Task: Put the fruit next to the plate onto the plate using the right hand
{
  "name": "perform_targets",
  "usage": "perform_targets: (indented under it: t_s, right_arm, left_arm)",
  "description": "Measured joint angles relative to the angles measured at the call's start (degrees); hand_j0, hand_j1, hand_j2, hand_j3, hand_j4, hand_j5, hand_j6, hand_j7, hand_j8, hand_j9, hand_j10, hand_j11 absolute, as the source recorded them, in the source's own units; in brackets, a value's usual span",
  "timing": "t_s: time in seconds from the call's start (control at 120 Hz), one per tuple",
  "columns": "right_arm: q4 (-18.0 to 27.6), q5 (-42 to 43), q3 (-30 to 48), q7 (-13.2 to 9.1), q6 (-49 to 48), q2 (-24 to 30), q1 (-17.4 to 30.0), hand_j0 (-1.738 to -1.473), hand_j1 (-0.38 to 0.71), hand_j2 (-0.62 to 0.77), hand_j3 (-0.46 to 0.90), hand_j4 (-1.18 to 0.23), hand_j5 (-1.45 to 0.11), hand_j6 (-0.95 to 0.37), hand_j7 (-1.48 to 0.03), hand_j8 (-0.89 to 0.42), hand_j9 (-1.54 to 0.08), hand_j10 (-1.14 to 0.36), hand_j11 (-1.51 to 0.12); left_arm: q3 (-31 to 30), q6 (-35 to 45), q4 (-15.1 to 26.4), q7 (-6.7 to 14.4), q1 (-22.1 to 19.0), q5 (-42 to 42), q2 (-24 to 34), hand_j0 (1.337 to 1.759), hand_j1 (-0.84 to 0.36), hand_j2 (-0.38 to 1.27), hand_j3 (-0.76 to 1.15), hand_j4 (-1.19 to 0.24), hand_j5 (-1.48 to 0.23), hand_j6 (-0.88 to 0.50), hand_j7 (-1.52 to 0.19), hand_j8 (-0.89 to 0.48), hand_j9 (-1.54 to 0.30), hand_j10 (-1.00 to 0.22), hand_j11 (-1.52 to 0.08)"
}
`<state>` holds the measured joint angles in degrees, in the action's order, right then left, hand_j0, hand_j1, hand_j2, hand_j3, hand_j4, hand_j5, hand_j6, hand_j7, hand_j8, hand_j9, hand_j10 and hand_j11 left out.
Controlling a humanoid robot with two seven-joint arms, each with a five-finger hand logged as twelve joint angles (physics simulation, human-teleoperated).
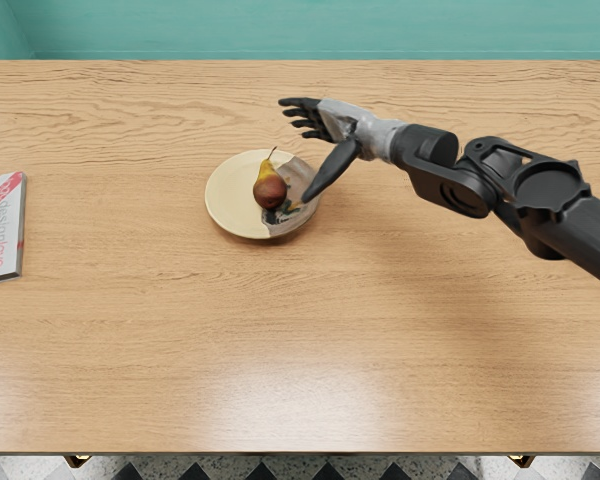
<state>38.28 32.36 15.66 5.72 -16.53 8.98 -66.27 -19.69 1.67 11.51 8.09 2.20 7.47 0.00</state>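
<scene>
Pear [269,187] stands upright on the cream plate [230,198]; the right hand [326,124] hovers just beside, fingers spread, seemingly gripping nothing.

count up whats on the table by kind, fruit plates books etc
Fruit: 1, the red and yellow pear, lying on the plate
Plates: 1, the round cream plate
Books: 1, the flat red and white book at the table's left edge
Total: 3
</scene>
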Motion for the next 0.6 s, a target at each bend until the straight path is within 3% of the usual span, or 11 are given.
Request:
perform_targets:
  t_s: [0.125, 0.217, 0.367, 0.6]
  right_arm:
    - [10.0, -1.1, 0.1, 0.8, -0.5, 9.2, 2.3, -1.658, -0.29, 0.01, 0.0, -0.06, -0.07, -0.05, -0.07, -0.05, -0.07, -0.06, -0.07]
    - [14.7, -1.4, 0.1, 2.3, -1.3, 14.5, 4.0, -1.658, -0.3, 0.0, 0.0, -0.05, -0.06, -0.04, -0.06, -0.04, -0.06, -0.05, -0.06]
    - [17.7, -1.5, 0.1, 4.9, -5.3, 19.8, 5.5, -1.658, -0.31, 0.0, 0.0, -0.04, -0.05, -0.04, -0.05, -0.04, -0.05, -0.04, -0.05]
    - [21.4, -1.6, 0.2, 6.4, -7.1, 24.1, 6.5, -1.658, -0.31, 0.0, 0.0, -0.03, -0.04, -0.03, -0.04, -0.03, -0.04, -0.03, -0.04]
  left_arm:
    - [0.0, 0.0, 0.0, 0.0, 0.0, 0.0, 0.0, 1.658, 0.35, 0.0, 0.0, 0.0, 0.0, 0.0, 0.0, 0.0, 0.0, 0.0, 0.0]
    - [0.0, 0.0, 0.0, 0.0, 0.0, 0.0, 0.0, 1.658, 0.35, 0.0, 0.0, 0.0, 0.0, 0.0, 0.0, 0.0, 0.0, 0.0, 0.0]
    - [0.0, 0.0, 0.1, 0.0, 0.0, 0.0, 0.0, 1.658, 0.35, 0.0, 0.0, 0.0, 0.0, 0.0, 0.0, 0.0, 0.0, 0.0, 0.0]
    - [0.0, -0.4, 0.6, 0.0, 0.0, 0.1, 0.0, 1.658, 0.35, 0.0, 0.0, 0.0, 0.0, 0.0, 0.0, 0.0, 0.0, 0.0, 0.0]
